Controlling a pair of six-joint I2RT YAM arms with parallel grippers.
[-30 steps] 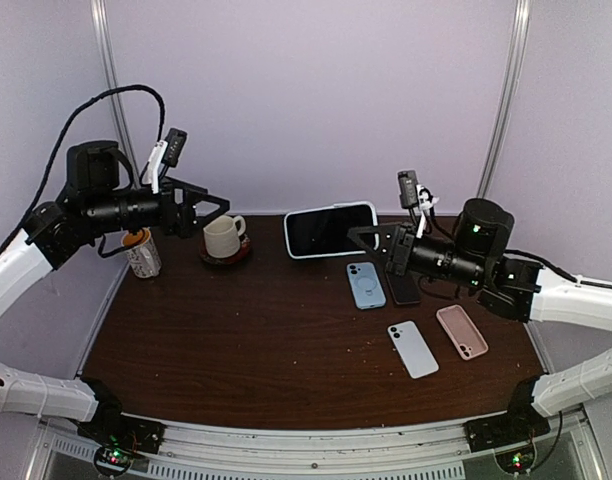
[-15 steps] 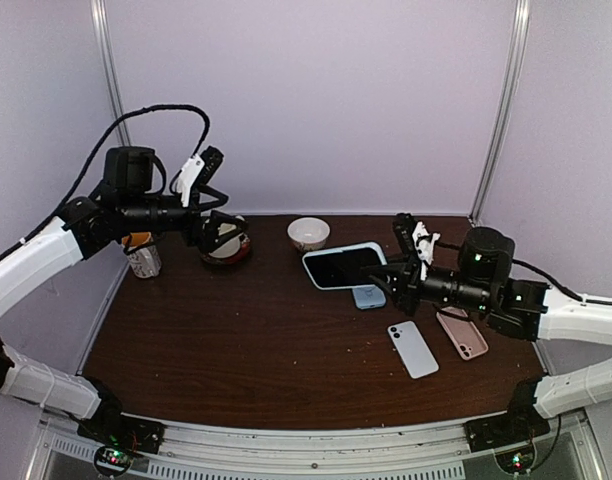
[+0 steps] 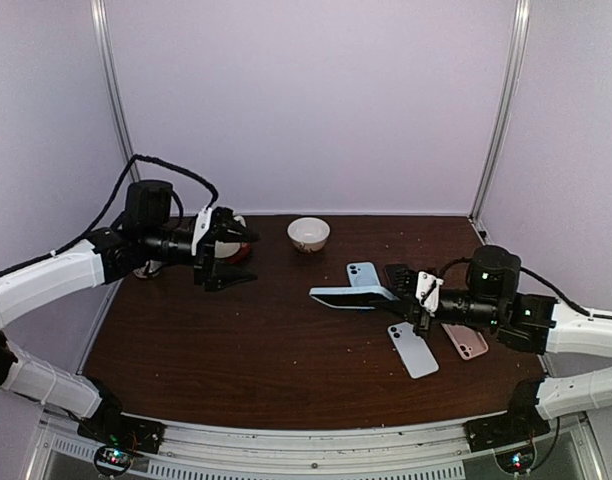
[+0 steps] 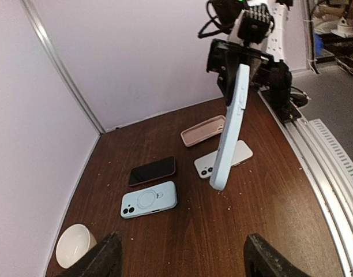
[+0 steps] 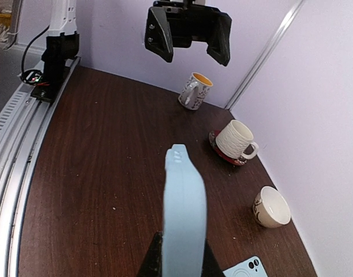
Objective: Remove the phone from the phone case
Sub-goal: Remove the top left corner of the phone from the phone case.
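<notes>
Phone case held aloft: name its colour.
Light blue phone case, clearest in the left wrist view.

Cased phone [image 3: 351, 297] held on edge over the table [image 3: 236, 340] right of centre, first phone [image 3: 364, 275] and second phone [image 3: 398, 277] side by side just behind, third phone [image 3: 413, 349] and loose case [image 3: 469, 345] in front, bowl [image 3: 308, 233] back centre, cup [image 5: 235, 140] on saucer [image 5: 231, 160] behind left gripper [image 3: 244, 256].

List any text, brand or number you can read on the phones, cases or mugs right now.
None can be read.
The cased phone in the right gripper shows no print.
The light blue case on the table bears only a ring mark, no letters.
The patterned mug has markings too small to read.
</notes>
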